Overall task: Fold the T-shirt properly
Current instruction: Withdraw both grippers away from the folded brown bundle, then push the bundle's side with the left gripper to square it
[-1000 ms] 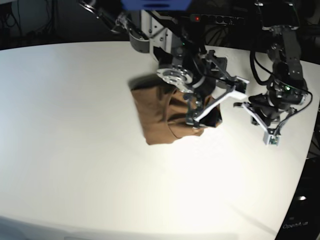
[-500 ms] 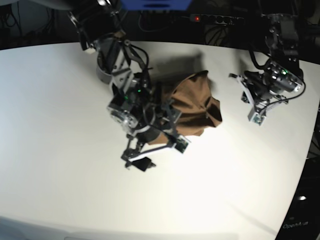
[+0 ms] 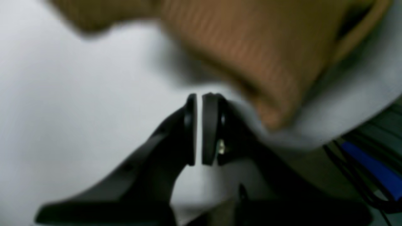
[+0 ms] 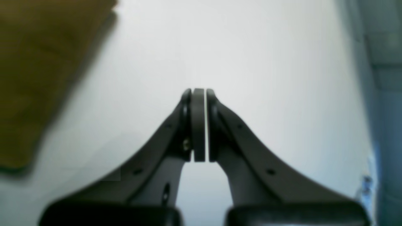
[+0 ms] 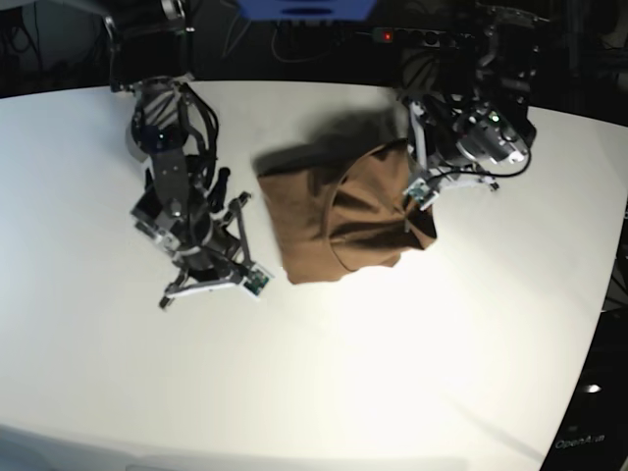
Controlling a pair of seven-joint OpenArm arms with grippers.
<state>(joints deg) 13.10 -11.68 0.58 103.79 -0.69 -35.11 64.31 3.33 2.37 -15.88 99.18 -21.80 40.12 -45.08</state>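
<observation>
since a moment ago both of my arms have shifted: my right hand [image 5: 201, 275], which was reaching across the t-shirt [image 5: 339, 221] with its fingers spread wide, now hovers off to the side of it above the bare white tabletop [image 5: 392, 373], and my left hand [image 5: 420, 186] has come in to the cloth's other side.

my right hand [image 4: 198, 125] is pressed together, the two dark pads meeting with only a hairline of light between them and nothing caught there. in its wrist view the tan-brown cloth [image 4: 34, 78] lies apart from it at the upper left corner, with white tabletop [image 4: 251, 62] beyond the fingertips.

my left hand [image 3: 198, 128] is also pressed together, a thin slit between its pads and nothing pinched. the picture is blurred, but the t-shirt [image 3: 251, 53] fills the top of its wrist view, one rounded fold hanging just beside the fingertips; i cannot tell whether it touches them. the neck band shows at the upper right.

in the base view the t-shirt lies in a creased, partly folded heap near the middle of the tabletop, towards the back, with a flatter panel on the side of my right arm and a bunched, curved fold on the side of my left arm. my left hand hovers at the edge of that bunched part.
</observation>
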